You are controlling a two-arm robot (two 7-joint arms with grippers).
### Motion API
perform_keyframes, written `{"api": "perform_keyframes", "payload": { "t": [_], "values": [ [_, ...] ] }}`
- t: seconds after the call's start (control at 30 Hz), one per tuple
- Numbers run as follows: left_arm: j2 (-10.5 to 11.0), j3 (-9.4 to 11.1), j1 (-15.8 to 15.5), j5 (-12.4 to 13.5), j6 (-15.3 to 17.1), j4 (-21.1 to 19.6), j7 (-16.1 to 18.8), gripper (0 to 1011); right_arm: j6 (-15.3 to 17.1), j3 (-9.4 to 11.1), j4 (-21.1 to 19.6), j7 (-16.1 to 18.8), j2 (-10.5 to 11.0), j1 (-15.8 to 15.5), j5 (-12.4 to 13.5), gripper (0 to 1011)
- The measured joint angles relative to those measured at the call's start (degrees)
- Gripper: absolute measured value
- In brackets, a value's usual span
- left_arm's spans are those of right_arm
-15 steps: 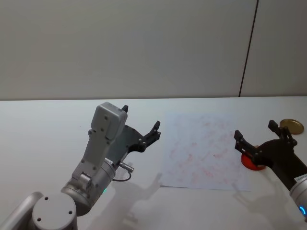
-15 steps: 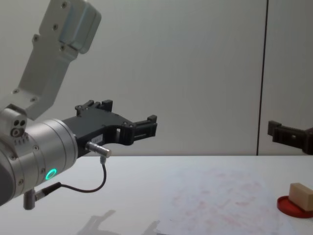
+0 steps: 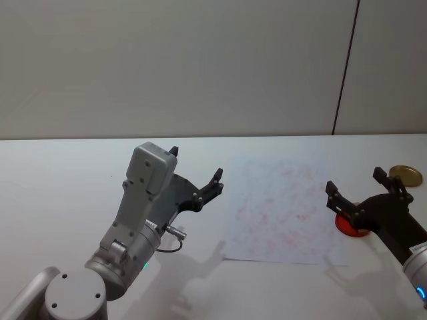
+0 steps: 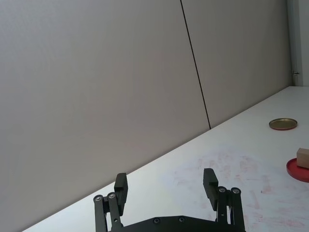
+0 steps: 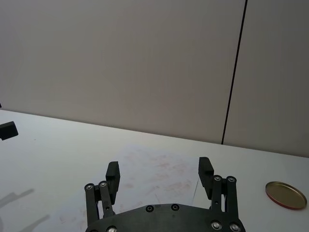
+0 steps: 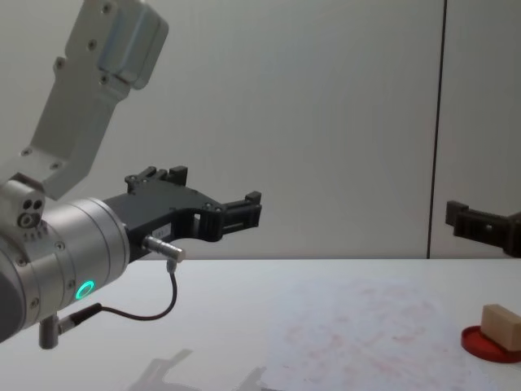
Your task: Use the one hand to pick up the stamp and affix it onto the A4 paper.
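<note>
The stamp [image 6: 501, 324], a small tan block, rests on a flat red ink pad [image 6: 482, 344] at the table's right side, also seen as stamp [image 4: 303, 158]. My right gripper [image 3: 354, 180] hovers open above the red pad [image 3: 347, 228], nothing between its fingers, and it is also seen as the right gripper [image 5: 159, 167]. The A4 paper [image 3: 283, 210], white with pink smudges, lies flat mid-table. Left of the sheet, my left gripper [image 3: 195, 163] hangs open and empty above the table.
A round gold lid [image 3: 405, 175] lies on the table beyond the red pad, near the right edge. A grey wall with a dark vertical seam [image 3: 343, 73] runs behind the table. White tabletop [image 3: 67, 180] stretches bare on the left.
</note>
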Motion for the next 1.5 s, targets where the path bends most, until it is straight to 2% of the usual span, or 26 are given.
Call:
{"api": "perform_keyframes", "payload": {
  "t": [0.5, 1.07, 1.5],
  "values": [
    [0.0, 0.0, 0.0, 0.0, 0.0, 0.0, 0.0, 993, 0.3, 0.4, 0.8, 0.5, 0.1, 0.5, 0.2, 1001],
    [0.0, 0.0, 0.0, 0.0, 0.0, 0.0, 0.0, 993, 3.4, 2.2, 5.9, 3.7, 1.4, 2.6, 2.2, 1001],
    [0.0, 0.0, 0.0, 0.0, 0.0, 0.0, 0.0, 993, 6.1, 2.5, 8.8, 4.1, 1.2, 3.7, 2.6, 1001]
  ]
}}
